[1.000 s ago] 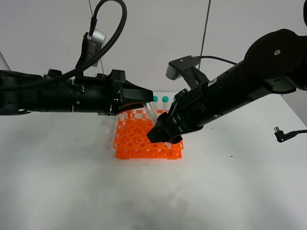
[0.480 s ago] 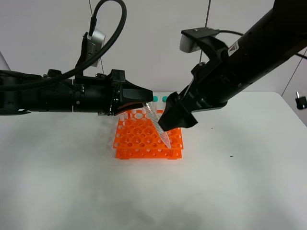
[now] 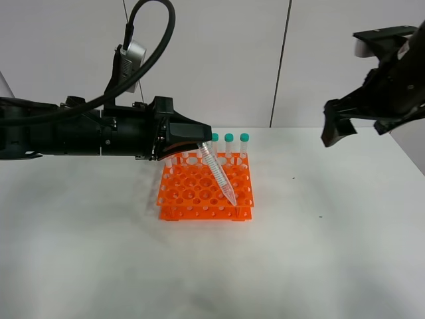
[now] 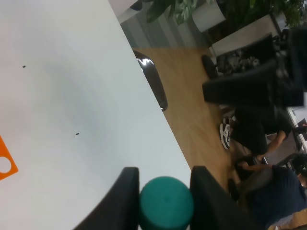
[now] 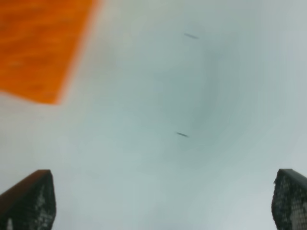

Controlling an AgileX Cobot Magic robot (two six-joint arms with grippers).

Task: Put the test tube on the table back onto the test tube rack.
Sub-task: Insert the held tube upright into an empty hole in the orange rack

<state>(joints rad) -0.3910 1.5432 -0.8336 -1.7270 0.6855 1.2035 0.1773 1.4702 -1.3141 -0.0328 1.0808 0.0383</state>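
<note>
The left gripper (image 3: 200, 141) is clamping the test tube (image 3: 219, 174) by its teal cap. In the left wrist view the two dark fingers (image 4: 125, 197) are pressing against either side of that cap (image 4: 166, 201). The tube is hanging at a slant above the test tube rack (image 3: 192, 196). Its capped end is up at the gripper over the far side, and its pointed tip is reaching down toward the near right holes. Whether the tip is sitting in a hole cannot be told. The orange rack is resting on the table (image 3: 99, 259), near the middle. Three other teal-capped tubes (image 3: 229, 138) are standing upright in its far row. The right gripper (image 3: 355, 129) is hovering high and well apart at the far right, its jaws spread wide with nothing between them. Its wrist view is showing only the white tabletop and a blurred orange corner.
</note>
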